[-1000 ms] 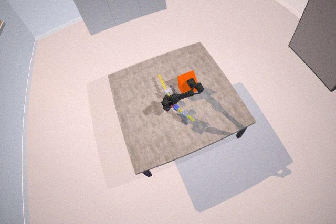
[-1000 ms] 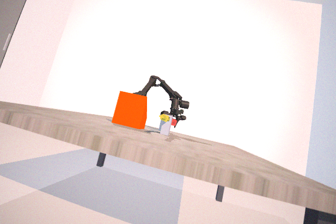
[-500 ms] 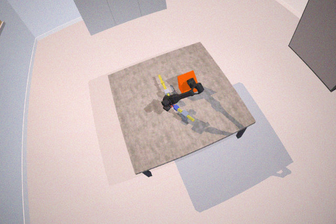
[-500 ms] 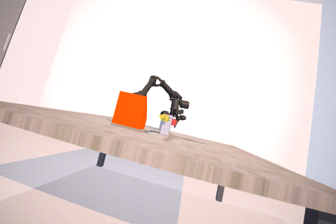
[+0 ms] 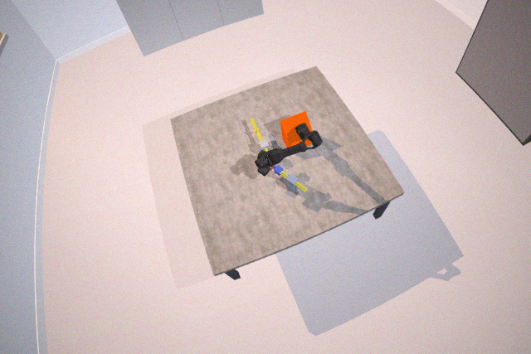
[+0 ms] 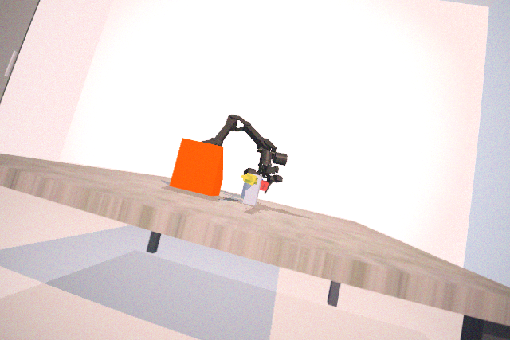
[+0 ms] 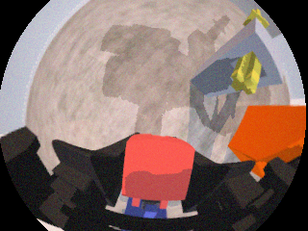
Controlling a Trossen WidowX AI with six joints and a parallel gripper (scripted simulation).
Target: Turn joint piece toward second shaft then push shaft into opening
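Note:
The red joint piece (image 5: 272,167) (image 6: 264,185) (image 7: 159,166) sits between the fingers of my gripper (image 7: 159,173), which is shut on it. Its opening is hidden from view. The blue hinge part (image 5: 278,169) (image 7: 150,213) is beside it, on the end of the fixed yellow shaft (image 5: 301,186), which passes through the fixed grey block (image 5: 291,179). The second yellow shaft (image 5: 256,129) (image 6: 249,178) (image 7: 245,77) passes through the second grey block (image 5: 263,144) (image 6: 249,196) (image 7: 272,67). Its near end stands apart from the joint piece in the wrist view.
A large orange block (image 5: 294,125) (image 6: 197,167) (image 7: 274,130) stands on the table (image 5: 240,221) (image 6: 288,229), near the arm's base and to the right in the wrist view. The arm reaches past it over the two shafts. Shadows fall around the blocks.

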